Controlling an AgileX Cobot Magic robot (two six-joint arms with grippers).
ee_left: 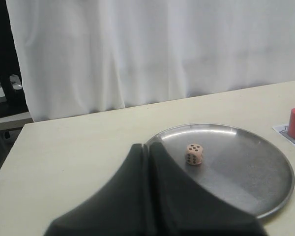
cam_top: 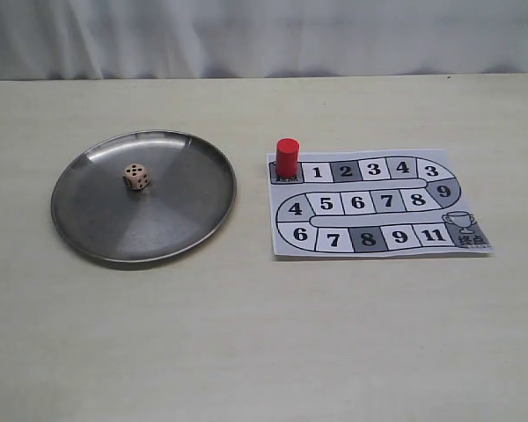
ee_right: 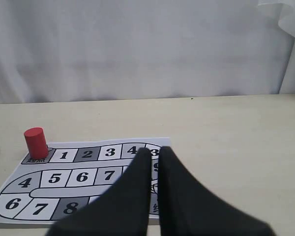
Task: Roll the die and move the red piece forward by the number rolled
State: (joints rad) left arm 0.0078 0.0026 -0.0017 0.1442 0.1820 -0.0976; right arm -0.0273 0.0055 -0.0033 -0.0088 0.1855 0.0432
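The die (cam_top: 135,177) is a tan cube with dark pips, at rest in the left half of a round metal plate (cam_top: 163,230); its top face appears to show five. On the start square at the top left of the printed board (cam_top: 378,204) stands the upright red piece (cam_top: 287,156). Neither gripper appears in the exterior view. My left gripper (ee_left: 147,146) is shut and empty, its tips raised and well short of the plate. Also shut and empty, my right gripper (ee_right: 155,150) is held up on the near side of the board, pointing toward its right end, far from the red piece (ee_right: 35,141).
The board is a paper sheet with a winding track of numbered squares up to 11 and a trophy square (cam_top: 462,230) at the lower right. The table (cam_top: 264,352) is pale, with a white curtain (cam_top: 264,35) behind its far edge.
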